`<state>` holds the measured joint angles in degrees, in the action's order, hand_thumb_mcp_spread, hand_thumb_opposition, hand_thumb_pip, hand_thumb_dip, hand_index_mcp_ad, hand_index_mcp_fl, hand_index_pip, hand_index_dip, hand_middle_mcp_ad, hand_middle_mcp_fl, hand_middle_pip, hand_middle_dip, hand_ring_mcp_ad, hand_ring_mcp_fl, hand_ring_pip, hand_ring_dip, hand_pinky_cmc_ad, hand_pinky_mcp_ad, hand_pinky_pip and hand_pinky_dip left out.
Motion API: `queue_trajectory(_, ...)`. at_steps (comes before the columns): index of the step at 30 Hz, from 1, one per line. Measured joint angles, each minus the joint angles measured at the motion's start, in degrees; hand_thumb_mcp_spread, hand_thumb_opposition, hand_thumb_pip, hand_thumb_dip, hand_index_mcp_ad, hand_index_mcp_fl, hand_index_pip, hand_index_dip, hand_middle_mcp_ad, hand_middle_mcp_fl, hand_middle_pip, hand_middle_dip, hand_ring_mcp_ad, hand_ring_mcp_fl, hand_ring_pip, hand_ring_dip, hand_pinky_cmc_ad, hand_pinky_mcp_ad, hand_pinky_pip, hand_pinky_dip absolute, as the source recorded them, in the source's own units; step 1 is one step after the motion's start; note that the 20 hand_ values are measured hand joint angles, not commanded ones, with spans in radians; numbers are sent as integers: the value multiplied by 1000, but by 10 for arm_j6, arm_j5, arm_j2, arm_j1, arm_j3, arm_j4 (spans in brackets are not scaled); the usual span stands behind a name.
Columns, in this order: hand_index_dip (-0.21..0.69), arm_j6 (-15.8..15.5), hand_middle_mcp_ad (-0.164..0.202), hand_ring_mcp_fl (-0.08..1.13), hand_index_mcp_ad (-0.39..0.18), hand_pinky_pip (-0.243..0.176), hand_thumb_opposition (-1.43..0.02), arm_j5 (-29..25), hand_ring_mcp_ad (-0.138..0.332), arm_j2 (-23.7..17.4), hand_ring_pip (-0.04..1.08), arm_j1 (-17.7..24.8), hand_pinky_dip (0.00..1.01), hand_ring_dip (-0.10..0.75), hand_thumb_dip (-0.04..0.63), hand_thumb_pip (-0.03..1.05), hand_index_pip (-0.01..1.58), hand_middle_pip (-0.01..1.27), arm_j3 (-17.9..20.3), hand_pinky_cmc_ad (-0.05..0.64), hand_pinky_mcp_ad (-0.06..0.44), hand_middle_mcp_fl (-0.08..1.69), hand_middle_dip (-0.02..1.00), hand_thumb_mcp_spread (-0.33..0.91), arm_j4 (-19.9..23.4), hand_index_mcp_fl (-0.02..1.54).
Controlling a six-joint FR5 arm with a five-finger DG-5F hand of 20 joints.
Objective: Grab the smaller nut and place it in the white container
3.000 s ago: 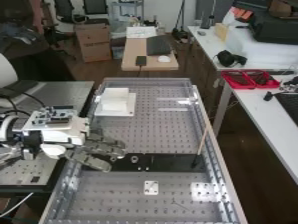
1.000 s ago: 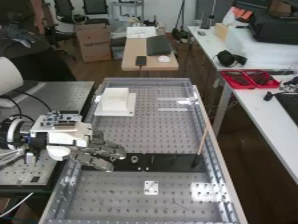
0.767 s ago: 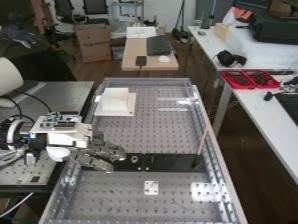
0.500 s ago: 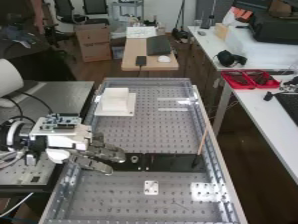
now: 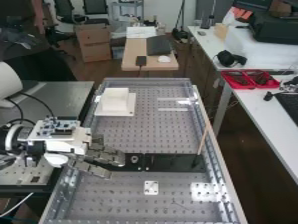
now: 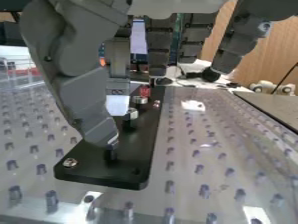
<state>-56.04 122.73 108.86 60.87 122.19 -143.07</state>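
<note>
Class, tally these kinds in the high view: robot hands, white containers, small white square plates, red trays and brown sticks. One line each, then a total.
Robot hand: 1
White container: 1
Small white square plate: 1
Red trays: 2
Brown stick: 1
Total: 6

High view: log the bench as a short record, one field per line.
hand: at the left end of the black plate, fingers open
black plate: lying across the perforated board
nut: on the black plate, beside the fingers
white container: beyond the black plate, toward the board's far left
thin stick: slanting up from the plate's right end
</note>
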Motion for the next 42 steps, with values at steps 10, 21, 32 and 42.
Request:
queue_trajectory(10,360,6,51,3,-166,-28,-850,0,91,9,98,-2,188,45,239,632,1548,131,2,330,216,119,204,525,13,0)
queue_trajectory(21,360,-16,49,3,-175,-28,-850,7,91,13,98,-5,188,45,239,634,1548,131,-1,330,218,119,204,511,7,0)
queue_trajectory(32,360,-41,49,3,-175,-28,-850,17,91,17,98,-11,188,45,239,634,1548,131,-13,330,216,119,204,506,-9,0)
queue_trajectory(42,360,-42,49,3,-175,-28,-850,23,91,14,98,-11,188,45,239,634,1548,131,-10,330,216,119,204,506,-14,2)
